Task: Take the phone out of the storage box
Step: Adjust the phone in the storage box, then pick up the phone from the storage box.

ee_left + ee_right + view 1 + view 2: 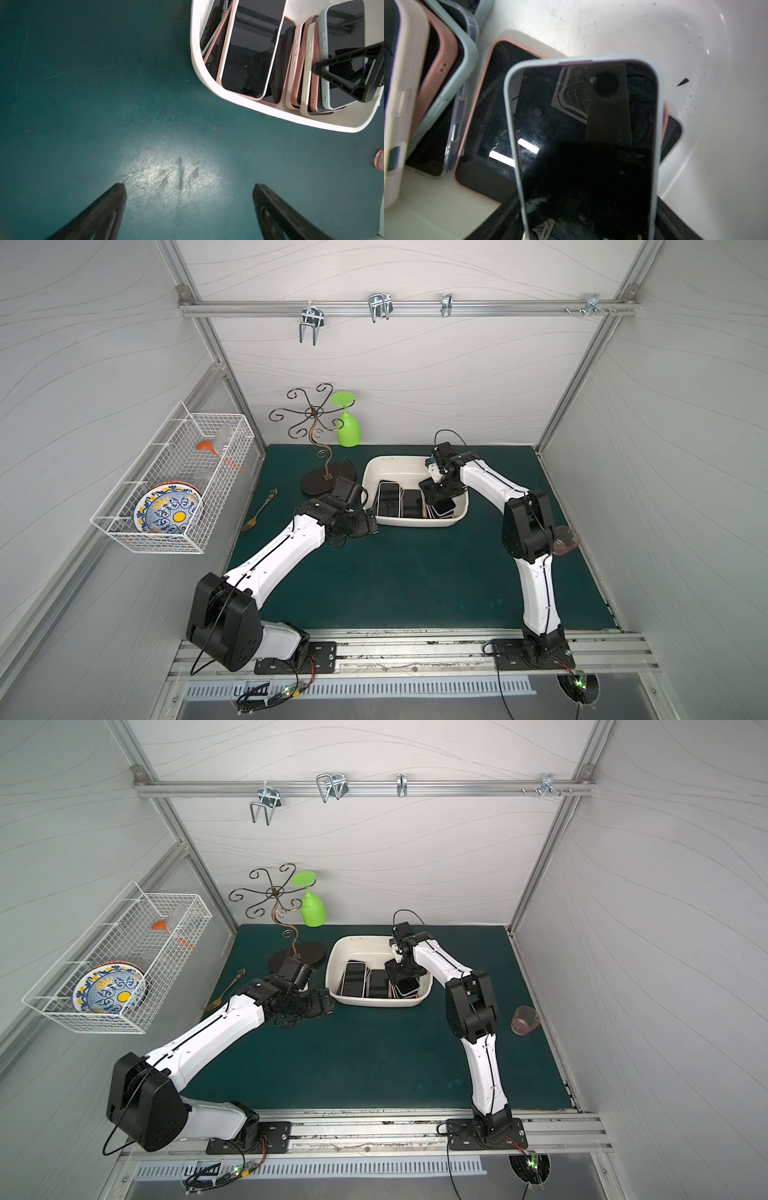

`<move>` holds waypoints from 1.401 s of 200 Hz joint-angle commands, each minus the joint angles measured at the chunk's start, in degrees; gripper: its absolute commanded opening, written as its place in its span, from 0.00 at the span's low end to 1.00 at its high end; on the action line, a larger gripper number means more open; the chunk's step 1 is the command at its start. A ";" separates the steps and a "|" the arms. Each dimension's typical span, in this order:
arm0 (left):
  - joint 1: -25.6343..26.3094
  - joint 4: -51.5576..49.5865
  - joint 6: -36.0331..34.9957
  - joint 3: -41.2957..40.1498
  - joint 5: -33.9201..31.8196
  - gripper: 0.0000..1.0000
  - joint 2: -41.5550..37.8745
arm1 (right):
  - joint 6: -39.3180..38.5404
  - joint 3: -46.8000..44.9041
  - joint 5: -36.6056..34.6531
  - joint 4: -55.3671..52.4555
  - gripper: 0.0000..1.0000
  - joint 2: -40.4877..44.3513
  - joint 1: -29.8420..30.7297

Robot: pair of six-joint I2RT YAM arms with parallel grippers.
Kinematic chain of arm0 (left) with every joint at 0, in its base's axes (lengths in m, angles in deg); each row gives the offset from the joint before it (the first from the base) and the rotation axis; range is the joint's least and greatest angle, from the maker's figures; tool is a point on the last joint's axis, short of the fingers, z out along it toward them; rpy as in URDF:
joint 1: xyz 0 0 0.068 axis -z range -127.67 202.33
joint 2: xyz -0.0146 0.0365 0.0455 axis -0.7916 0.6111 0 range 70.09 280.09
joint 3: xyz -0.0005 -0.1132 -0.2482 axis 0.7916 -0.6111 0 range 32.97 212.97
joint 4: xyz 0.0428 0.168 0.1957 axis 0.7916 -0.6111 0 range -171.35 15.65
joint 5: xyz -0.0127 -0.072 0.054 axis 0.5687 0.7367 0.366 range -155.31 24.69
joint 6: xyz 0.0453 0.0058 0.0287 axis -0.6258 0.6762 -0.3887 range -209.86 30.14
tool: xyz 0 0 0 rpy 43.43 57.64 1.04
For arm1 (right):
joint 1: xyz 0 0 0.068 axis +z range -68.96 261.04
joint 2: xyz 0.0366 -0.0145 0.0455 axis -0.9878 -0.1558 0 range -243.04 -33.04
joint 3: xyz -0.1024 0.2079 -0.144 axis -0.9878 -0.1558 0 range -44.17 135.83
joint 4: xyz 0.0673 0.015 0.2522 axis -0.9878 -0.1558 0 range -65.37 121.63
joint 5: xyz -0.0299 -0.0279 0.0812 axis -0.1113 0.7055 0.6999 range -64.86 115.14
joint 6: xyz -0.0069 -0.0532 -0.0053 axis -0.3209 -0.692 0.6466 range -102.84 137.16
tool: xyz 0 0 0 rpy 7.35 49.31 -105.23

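The storage box is a cream-white tub on the green mat, seen in both top views, with several dark-screened phones in it. My right gripper reaches down into its right end. In the right wrist view a phone in a pale blue case fills the middle, and the jaws show only at its lower end; it sits tilted over a pink-cased phone. The left wrist view shows this phone leaning on the row with a black finger across it. My left gripper stands open and holds nothing, over the mat beside the box's left front corner.
A white wire basket with a patterned plate hangs on the left wall. A metal scroll stand carrying an upturned green cup stands left of the box. A fork lies left of it, a pink glass to the right.
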 commanded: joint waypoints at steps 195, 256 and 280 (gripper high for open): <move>-0.36 14.35 1.75 8.16 13.22 1.00 8.96 | 5.95 3.19 11.92 -0.74 0.40 -0.36 -3.56; -0.85 14.34 1.01 6.89 13.01 1.00 8.69 | 6.86 0.55 10.77 -0.01 0.77 0.46 -5.26; -0.86 14.76 1.28 6.70 13.26 1.00 8.64 | 6.46 0.31 10.94 -0.19 0.68 0.43 -5.42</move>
